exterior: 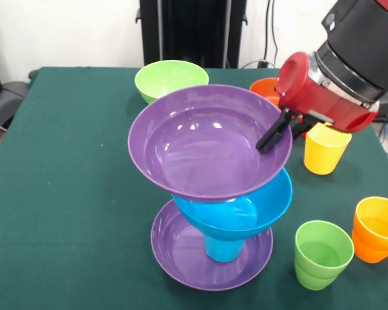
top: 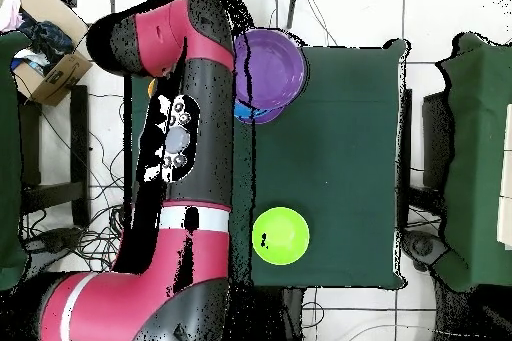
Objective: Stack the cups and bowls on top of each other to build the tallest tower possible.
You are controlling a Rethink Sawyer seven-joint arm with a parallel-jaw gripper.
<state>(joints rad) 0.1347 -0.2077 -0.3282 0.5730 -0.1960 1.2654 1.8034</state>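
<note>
The tower stands near the table's front: a wide purple bowl as base, a blue cup on it, a deep blue bowl above that. A second wide purple bowl is held in the air above it, tilted toward the camera. My gripper is shut on the held bowl's right rim, with one black finger lying inside the bowl and the other hidden behind the wall. In the overhead view the held purple bowl shows beside my arm, which covers the gripper.
A light green bowl sits behind the tower. An orange bowl is partly hidden behind my wrist. Right of the tower stand a yellow cup, an orange cup and a green cup.
</note>
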